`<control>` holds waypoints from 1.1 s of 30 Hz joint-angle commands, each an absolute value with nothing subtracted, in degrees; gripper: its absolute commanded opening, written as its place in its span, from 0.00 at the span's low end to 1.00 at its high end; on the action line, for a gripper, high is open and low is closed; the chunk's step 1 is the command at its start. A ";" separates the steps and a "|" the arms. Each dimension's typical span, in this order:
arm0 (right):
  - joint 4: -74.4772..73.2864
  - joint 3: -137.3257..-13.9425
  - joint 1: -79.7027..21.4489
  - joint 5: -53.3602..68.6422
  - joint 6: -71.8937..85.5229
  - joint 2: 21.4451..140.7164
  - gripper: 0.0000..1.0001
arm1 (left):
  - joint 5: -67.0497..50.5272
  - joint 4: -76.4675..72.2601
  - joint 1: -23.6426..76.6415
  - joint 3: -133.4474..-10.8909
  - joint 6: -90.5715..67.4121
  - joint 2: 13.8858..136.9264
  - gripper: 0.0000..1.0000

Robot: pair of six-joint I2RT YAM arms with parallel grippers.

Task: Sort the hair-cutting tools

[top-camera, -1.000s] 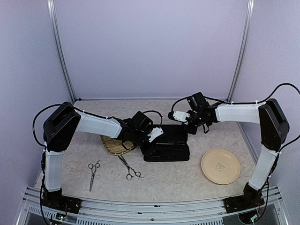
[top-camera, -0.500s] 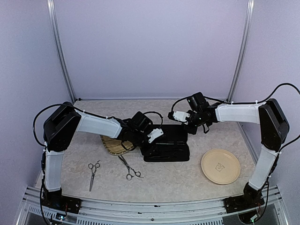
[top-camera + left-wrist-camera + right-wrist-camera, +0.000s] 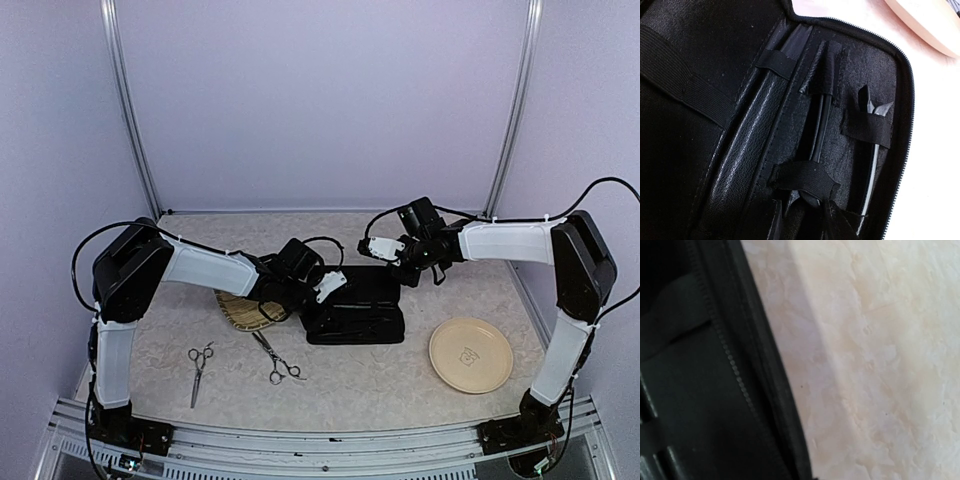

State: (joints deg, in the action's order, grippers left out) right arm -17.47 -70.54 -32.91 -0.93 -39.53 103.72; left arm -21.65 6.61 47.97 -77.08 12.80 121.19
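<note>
Two silver scissors lie on the table, one pair (image 3: 199, 368) at the front left and the other (image 3: 278, 362) to its right. The black zip case (image 3: 365, 300) lies open mid-table. Inside it, a black hair clip (image 3: 821, 120) sits under elastic loops, and a second clip (image 3: 869, 170) lies to its right. My left gripper (image 3: 318, 300) is at the case's left end. In the left wrist view the left gripper (image 3: 805, 210) has its fingers part open round the first clip's near end. My right gripper (image 3: 388, 262) is shut at the case's back edge (image 3: 765, 390), its fingers hidden.
A woven bamboo tray (image 3: 238, 312) sits left of the case, partly under my left arm. A round cream plate (image 3: 470, 355) lies at the front right. Walls with metal posts close in the back and sides.
The left gripper's jaws have narrowed round the clip's end and the wrist has shifted slightly. The right arm, scissors and case have not moved.
</note>
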 commanded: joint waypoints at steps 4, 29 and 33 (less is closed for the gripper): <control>-20.35 -69.30 -35.33 1.71 -39.59 106.54 0.02 | -25.77 3.11 48.16 -77.30 11.25 122.94 0.27; -20.45 -68.98 -35.46 0.20 -40.21 105.90 0.24 | -10.02 17.46 49.82 -78.36 8.05 104.88 0.49; -20.19 -69.09 -35.60 -1.36 -40.26 106.27 0.29 | -5.52 20.75 50.70 -79.62 8.14 104.22 0.49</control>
State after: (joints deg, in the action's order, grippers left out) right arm -17.23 -70.43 -33.71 -2.87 -40.27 104.27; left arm -10.68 15.27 49.74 -77.97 7.97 105.69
